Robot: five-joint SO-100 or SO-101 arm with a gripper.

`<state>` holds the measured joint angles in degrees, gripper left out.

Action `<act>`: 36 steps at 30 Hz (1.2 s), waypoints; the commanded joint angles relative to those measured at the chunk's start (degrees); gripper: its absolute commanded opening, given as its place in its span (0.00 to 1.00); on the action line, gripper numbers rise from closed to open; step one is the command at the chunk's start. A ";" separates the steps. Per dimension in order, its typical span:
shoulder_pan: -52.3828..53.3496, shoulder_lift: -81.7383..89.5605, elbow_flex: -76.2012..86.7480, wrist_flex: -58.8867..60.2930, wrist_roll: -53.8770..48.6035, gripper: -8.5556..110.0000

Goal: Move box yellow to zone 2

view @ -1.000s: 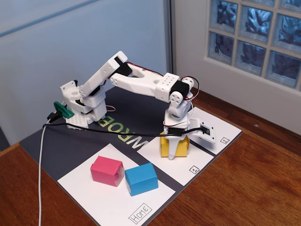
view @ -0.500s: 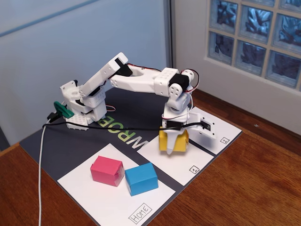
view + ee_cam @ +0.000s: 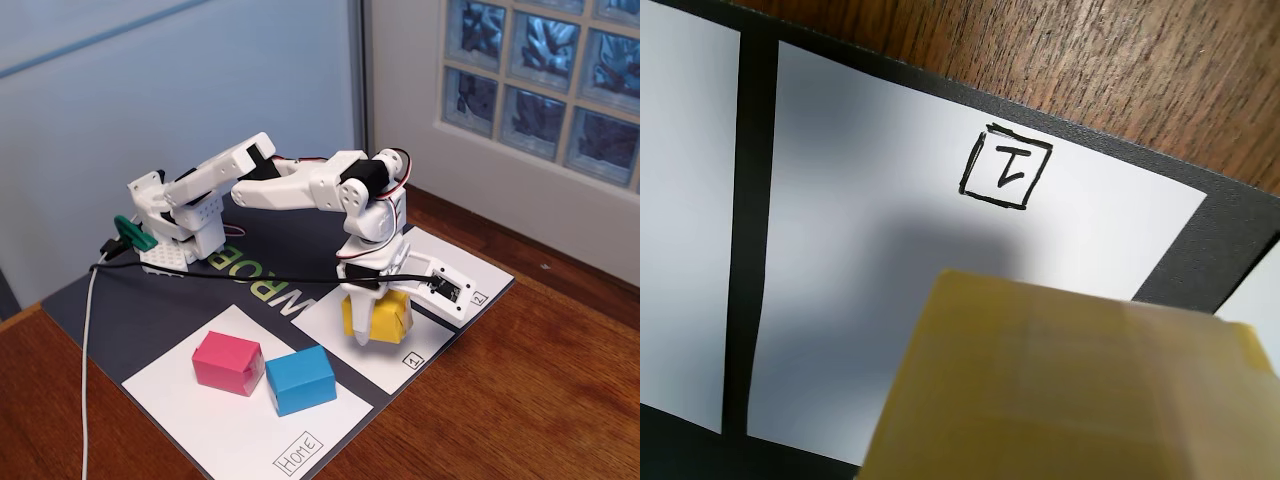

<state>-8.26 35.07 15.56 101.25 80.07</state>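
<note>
In the fixed view the yellow box [image 3: 385,312] is clamped in my gripper [image 3: 374,326], which is shut on it. The box is tilted and sits over the white panel marked "1" [image 3: 412,359], near that panel's middle. One white finger [image 3: 361,322] runs down the box's near face. Zone 2 [image 3: 472,268] is the white panel just to the right, partly covered by the wrist camera mount. In the wrist view the yellow box [image 3: 1060,390] fills the bottom, with the boxed "1" [image 3: 1005,168] beyond it; my fingers are hidden there.
A pink block [image 3: 228,362] and a blue block [image 3: 300,379] stand on the Home panel [image 3: 230,430] at front left. A black cable [image 3: 220,272] crosses the dark mat [image 3: 130,310]. Bare wooden table [image 3: 520,390] lies in front and to the right.
The gripper lifted the yellow box a little, then swung it toward the front right of panel 1, nearer the "1" mark. The arm has stretched out. The pink and blue blocks stayed put.
</note>
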 commanded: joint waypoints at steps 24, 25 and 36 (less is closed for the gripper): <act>-13.01 42.98 41.40 -6.15 16.17 0.07; -13.54 43.51 42.71 -7.56 17.84 0.07; -19.95 38.58 44.56 -14.85 28.56 0.07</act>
<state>-26.63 73.92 60.38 87.71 108.90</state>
